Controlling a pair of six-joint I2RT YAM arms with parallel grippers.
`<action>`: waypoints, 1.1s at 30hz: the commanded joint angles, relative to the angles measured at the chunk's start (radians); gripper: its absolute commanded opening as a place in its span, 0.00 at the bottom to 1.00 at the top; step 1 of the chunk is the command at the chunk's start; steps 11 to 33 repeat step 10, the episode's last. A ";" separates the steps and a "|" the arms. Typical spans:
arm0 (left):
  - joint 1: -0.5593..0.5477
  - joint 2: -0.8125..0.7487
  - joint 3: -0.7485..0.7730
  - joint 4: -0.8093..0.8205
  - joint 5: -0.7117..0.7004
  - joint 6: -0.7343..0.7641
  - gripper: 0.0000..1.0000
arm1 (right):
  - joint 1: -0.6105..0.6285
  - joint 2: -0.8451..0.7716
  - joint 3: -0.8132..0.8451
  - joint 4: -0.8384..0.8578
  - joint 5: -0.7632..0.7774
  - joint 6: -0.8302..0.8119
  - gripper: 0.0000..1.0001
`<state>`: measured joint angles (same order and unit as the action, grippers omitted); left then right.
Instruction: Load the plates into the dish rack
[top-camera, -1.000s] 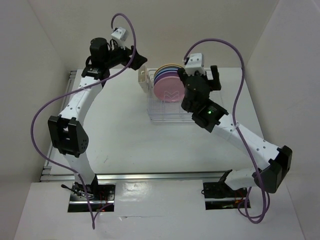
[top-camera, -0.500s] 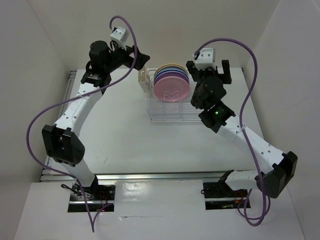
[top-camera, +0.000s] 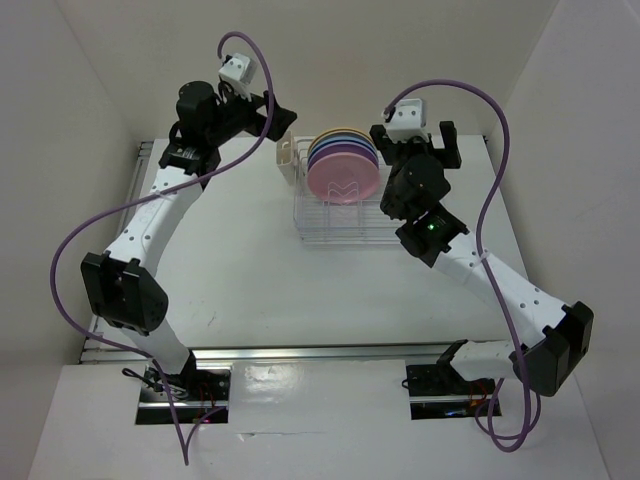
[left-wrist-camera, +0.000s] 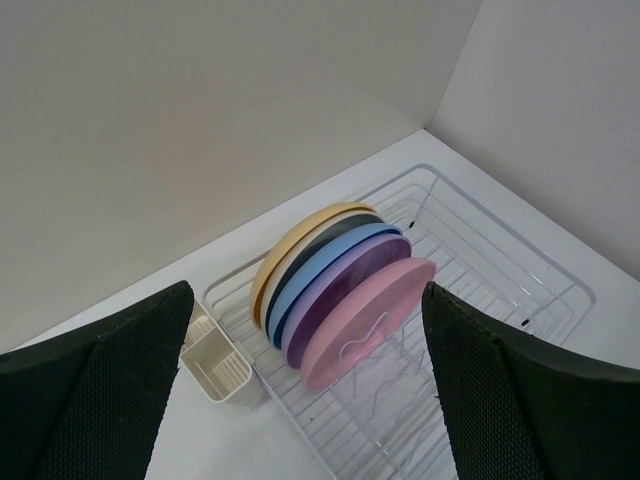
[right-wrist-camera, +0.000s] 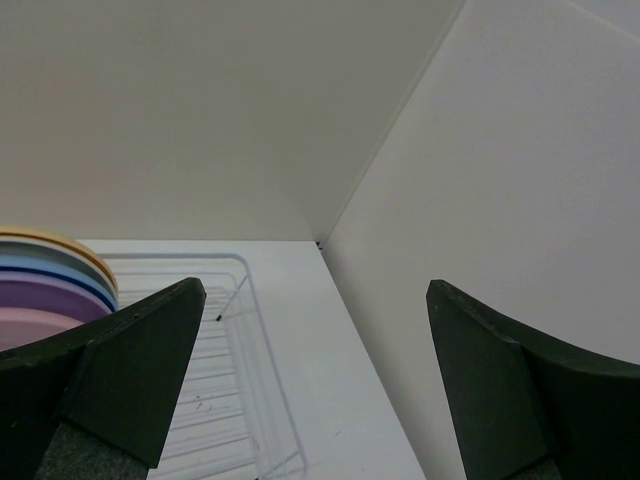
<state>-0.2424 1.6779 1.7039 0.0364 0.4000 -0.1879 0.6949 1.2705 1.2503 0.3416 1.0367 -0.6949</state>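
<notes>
Peeking down at the white surface (top-camera: 250, 250); found the plates (top-camera: 343, 165), all five, standing on edge in the far half of the dish rack (top-camera: 340, 228), packed face to face in one tight row; pink plate (left-wrist-camera: 372, 322) nearest, then lilac, light blue, cream, yellow-orange plate (left-wrist-camera: 300, 236) at the far end; rack itself sitting far-centre on the surface, little white cutlery holder (top-camera: 287, 157) hanging off the far left corner; left pincer (top-camera: 281, 114) hovering up high just left of that holder, pointed toward the plates, spread fully wide, gripping nothing; right pincer (top-camera: 414, 140) up just right of the plate row, also gaping wide, empty, touching neither plates nor rack; in the left wrist view, whole row framed between the black fingers (left-wrist-camera: 110, 390); in the right wrist view, only plate edges poking in at the left edge
</notes>
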 joint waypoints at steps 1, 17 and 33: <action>0.005 -0.003 0.049 0.025 0.026 -0.004 1.00 | -0.005 -0.020 -0.009 0.054 -0.003 -0.017 1.00; 0.005 0.026 0.079 0.025 0.026 0.015 1.00 | -0.005 0.004 0.034 0.022 -0.009 -0.011 1.00; 0.005 0.026 0.079 0.025 0.026 0.015 1.00 | -0.005 0.004 0.034 0.022 -0.009 -0.011 1.00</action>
